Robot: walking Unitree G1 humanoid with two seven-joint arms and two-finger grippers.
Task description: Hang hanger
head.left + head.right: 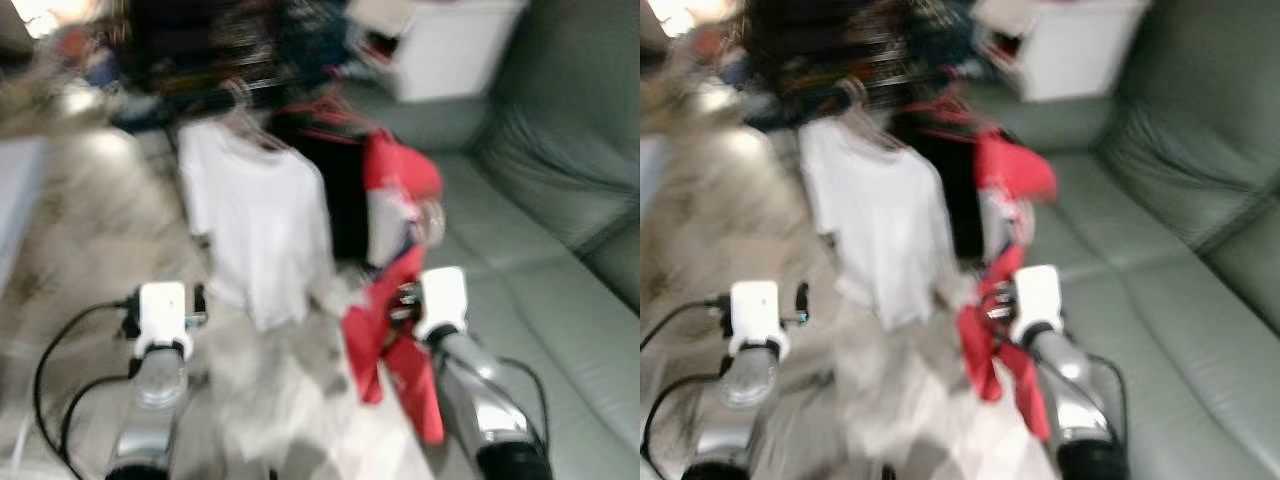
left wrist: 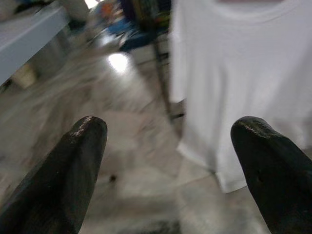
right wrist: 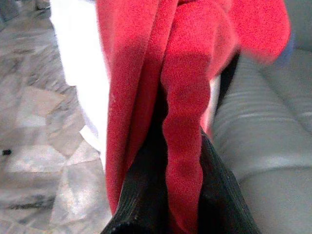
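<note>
Largest before us is the grey-green sofa [image 1: 540, 250] along our right, with marbled floor [image 1: 90, 230] to our left and a white box [image 1: 455, 45] at the back; the head views are blurred. Between them stands a clothes rack [image 1: 300, 100] with a couple of garments, a white T-shirt [image 1: 262, 225] hanging nearest on its own hanger, dark clothes just beside it. The red garment [image 1: 395, 250] is what we carry: it hangs just to the right of the white shirt, near the rack, and trails down past our right pincer [image 1: 408, 300]. In the right wrist view the black fingers [image 3: 146, 195] are closed together on a fold of that red cloth [image 3: 185, 122]. We judge it light, soft and limp, so it will swing and may slip through a cloth-only hold; we cannot tell whether the hanger itself lies inside the grip, and taking hold at the stiff neck under the hook would steer it better. Our left pincer [image 2: 170, 146] hovers with its fingers apart, holding nothing, facing the white shirt's hem.
</note>
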